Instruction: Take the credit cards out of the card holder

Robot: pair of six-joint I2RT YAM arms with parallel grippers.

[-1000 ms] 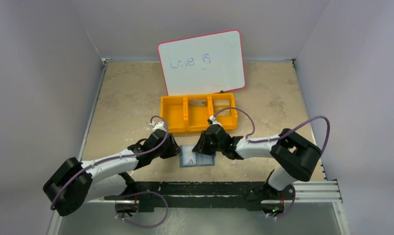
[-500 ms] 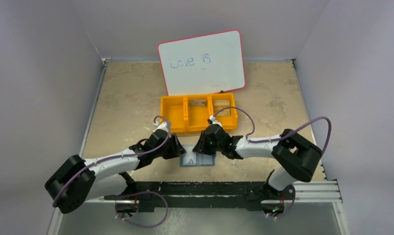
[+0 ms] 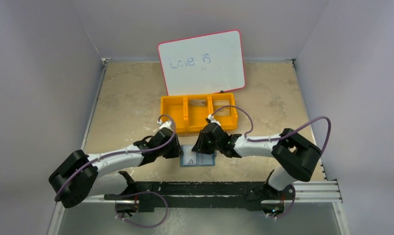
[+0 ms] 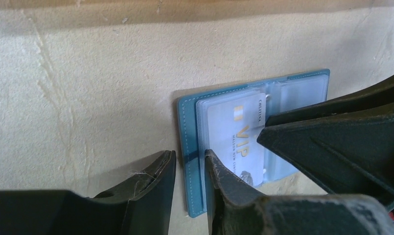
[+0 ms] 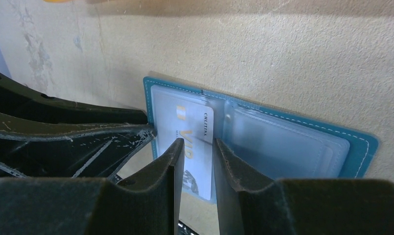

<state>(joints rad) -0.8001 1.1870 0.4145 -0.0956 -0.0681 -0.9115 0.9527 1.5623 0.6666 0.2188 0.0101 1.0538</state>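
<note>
Over the last second the left arm has pushed rightward, bringing the left gripper [image 4: 190,164] from just beside the card holder [image 3: 200,161] onto its left edge. The right gripper [image 5: 196,149] has barely shifted above it. There is one card holder, a teal bifold lying opened flat, inside up, on the table [image 3: 126,98] just in front of the two arm bases and between the two grippers. Its long axis runs left to right, parallel to the table's near edge. It shows two clear-sleeved halves. Only one credit card [image 4: 236,144] can be counted for certain: a pale one printed "VIP" in the left half. Its long axis lies crosswise to the holder's, running from the far edge toward the near one. Sleeve edges are stacked under it, but whether they hold more cards I cannot tell. The left gripper's fingers [image 4: 219,181] stand a narrow gap apart and straddle the holder's stitched left border, one over bare table and the other over the wallet. The right gripper's fingers [image 5: 173,164] are also nearly together over the VIP card, and whether they pinch it cannot be told. Beyond the holder sits one orange bin [image 3: 171,115] with three compartments. A greyish flat piece [image 3: 198,103] lies in the middle one and a tan piece [image 3: 223,111] in the right one, both too small to identify. One pink-rimmed whiteboard [image 3: 204,61] leans behind the bin.
</note>
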